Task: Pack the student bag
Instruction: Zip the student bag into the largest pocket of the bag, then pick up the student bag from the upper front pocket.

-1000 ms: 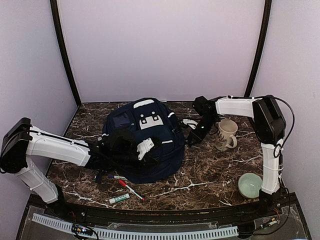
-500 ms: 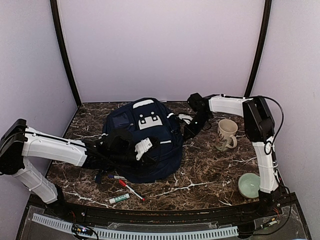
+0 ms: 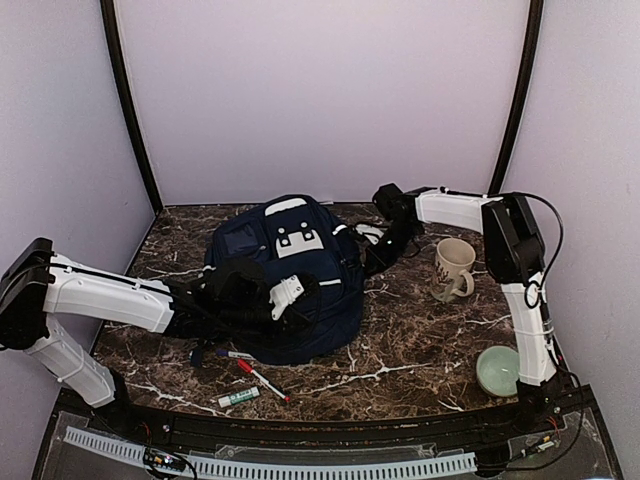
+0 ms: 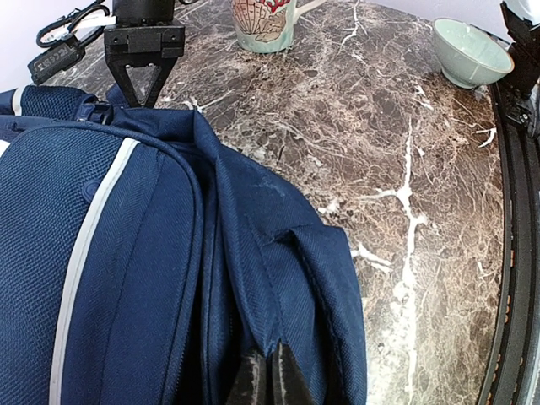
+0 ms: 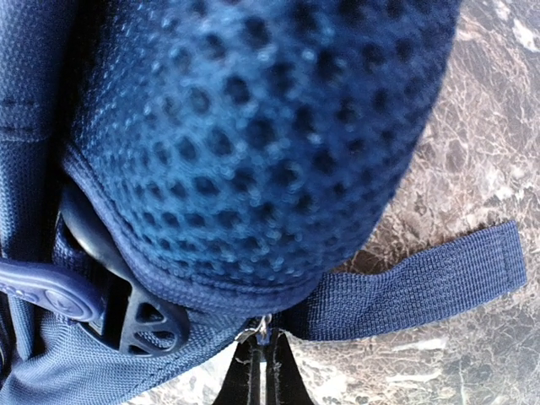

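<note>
The left pincer (image 4: 268, 378) is clamped on a fold of coarse navy weave on the student bag (image 4: 143, 278), beside a grey reflective stripe (image 4: 91, 245). The right pincer (image 5: 263, 375), tips pressed together on a small metal zip pull (image 5: 261, 331), sits under a honeycomb-mesh padded strap (image 5: 253, 126) and a flat webbing tab (image 5: 422, 283). Since a second ago the right pincer has slid up the bag's right flank towards the far edge of the worktop (image 3: 420, 340); the left has barely shifted. The bag slumps mid-worktop on veined brown marble, between both pincers, with a mug (image 3: 452, 268) towards the right edge and a pale green bowl (image 3: 498, 370) by the near right corner.
</note>
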`<state>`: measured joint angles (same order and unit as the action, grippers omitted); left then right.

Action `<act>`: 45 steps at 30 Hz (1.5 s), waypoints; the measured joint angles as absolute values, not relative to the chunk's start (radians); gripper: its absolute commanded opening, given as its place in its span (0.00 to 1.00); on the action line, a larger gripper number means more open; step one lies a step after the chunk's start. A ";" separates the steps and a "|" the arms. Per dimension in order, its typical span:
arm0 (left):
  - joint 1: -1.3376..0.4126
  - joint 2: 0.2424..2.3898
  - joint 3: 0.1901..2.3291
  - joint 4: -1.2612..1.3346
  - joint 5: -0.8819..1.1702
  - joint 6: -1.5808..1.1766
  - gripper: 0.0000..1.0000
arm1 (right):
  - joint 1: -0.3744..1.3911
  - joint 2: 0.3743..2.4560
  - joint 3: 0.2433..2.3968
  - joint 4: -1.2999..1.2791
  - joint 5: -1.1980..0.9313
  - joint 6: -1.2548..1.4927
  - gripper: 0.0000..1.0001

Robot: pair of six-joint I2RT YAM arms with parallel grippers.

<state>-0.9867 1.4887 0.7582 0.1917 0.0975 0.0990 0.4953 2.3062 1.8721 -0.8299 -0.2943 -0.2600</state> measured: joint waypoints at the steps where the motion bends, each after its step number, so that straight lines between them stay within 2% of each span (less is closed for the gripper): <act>1: -0.987 1.489 0.758 0.192 0.095 0.101 0.00 | 0.495 2.307 1.874 -0.830 -0.294 -0.256 0.00; 15: -0.987 1.494 0.770 0.205 0.051 0.150 0.02 | 0.464 2.288 1.827 -0.774 -0.323 -0.222 0.00; 19: -0.987 1.534 0.799 0.210 0.048 0.165 0.07 | 0.448 2.275 1.802 -0.748 -0.325 -0.221 0.00; 21: -0.987 1.562 0.819 0.211 0.048 0.170 0.14 | 0.438 2.270 1.791 -0.739 -0.330 -0.221 0.02; 25: -0.987 1.584 0.844 0.191 0.047 0.171 0.32 | 0.408 2.257 1.765 -0.721 -0.315 -0.218 0.26; 31: -0.987 1.531 0.850 0.128 0.036 0.142 0.52 | 0.337 2.180 1.678 -0.731 -0.238 -0.205 0.38; 33: -0.987 1.478 0.850 0.099 0.013 0.130 0.62 | 0.334 2.132 1.658 -0.741 -0.228 -0.199 0.40; 39: -0.986 1.328 0.852 0.018 -0.201 0.064 0.73 | 0.352 1.940 1.628 -0.756 -0.262 -0.210 0.42; 43: -0.975 1.297 0.852 -0.050 -0.353 -0.005 0.85 | 0.390 1.843 1.620 -0.754 -0.331 -0.264 0.42; 45: -0.955 1.288 0.852 -0.088 -0.399 -0.052 0.87 | 0.424 1.819 1.605 -0.751 -0.363 -0.300 0.42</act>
